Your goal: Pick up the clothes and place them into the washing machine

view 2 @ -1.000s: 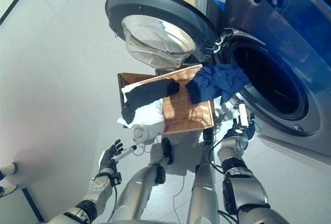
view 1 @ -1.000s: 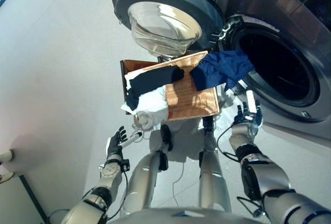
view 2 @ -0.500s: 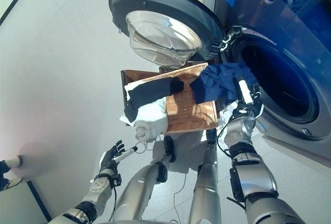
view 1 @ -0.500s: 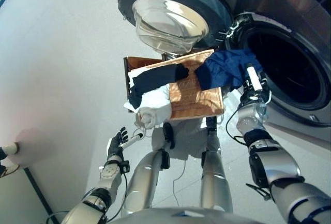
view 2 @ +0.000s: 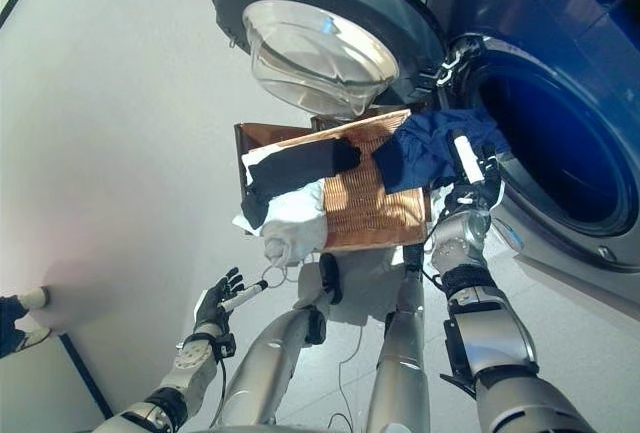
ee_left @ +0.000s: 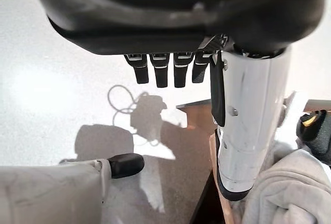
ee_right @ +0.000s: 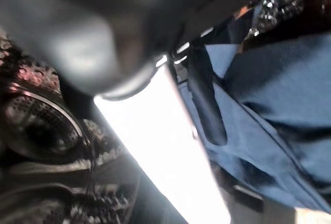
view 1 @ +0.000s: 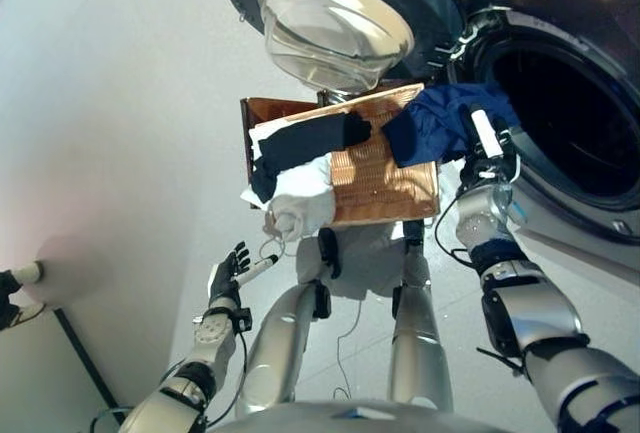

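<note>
A dark blue garment (view 1: 436, 125) lies on the right end of a woven wicker basket (view 1: 385, 181), beside the washing machine's round opening (view 1: 570, 113). A black garment (view 1: 308, 145) lies over a white one (view 1: 300, 203) on the basket's left end. My right hand (view 1: 487, 153) is raised against the blue garment's right edge, open, its fingers (ee_right: 207, 105) straight along the blue cloth (ee_right: 269, 105). The drum's perforated metal (ee_right: 41, 125) shows behind. My left hand (view 1: 228, 275) hangs low at the left, open, its fingers (ee_left: 160, 71) straight and holding nothing.
The machine's round door (view 1: 335, 13) stands swung open just beyond the basket, its glass bowl (view 2: 320, 58) facing me. A person's shoe (view 1: 12, 281) shows at the far left edge. Pale floor (view 1: 120, 133) spreads to the basket's left.
My right hand has moved from beside the basket's corner up to the blue garment's edge by the machine's opening. The left hand has stayed put. The camera has shifted slightly.
</note>
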